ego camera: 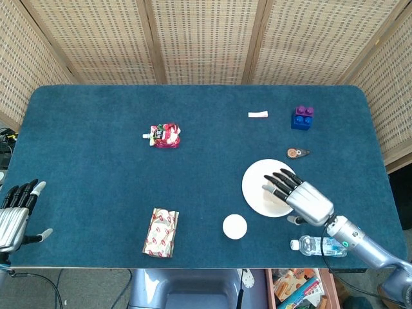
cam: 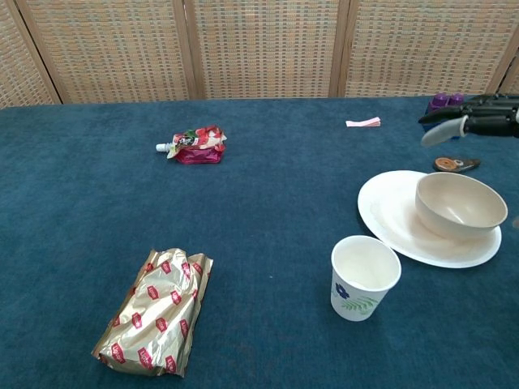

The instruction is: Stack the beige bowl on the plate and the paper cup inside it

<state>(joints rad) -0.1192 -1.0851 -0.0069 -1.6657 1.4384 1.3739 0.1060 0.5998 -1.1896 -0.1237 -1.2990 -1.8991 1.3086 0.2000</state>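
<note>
One beige bowl [cam: 459, 207] sits apparently below the right hand's fingers [cam: 454, 122].

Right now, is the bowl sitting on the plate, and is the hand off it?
Yes. The bowl rests upright on the plate, toward its right side. The right hand hovers above it, fingers spread, not touching.

Blue table [cam: 268, 203] bears plate [cam: 389, 215], paper cup [cam: 365, 277], gold packet [cam: 158, 312].
</note>
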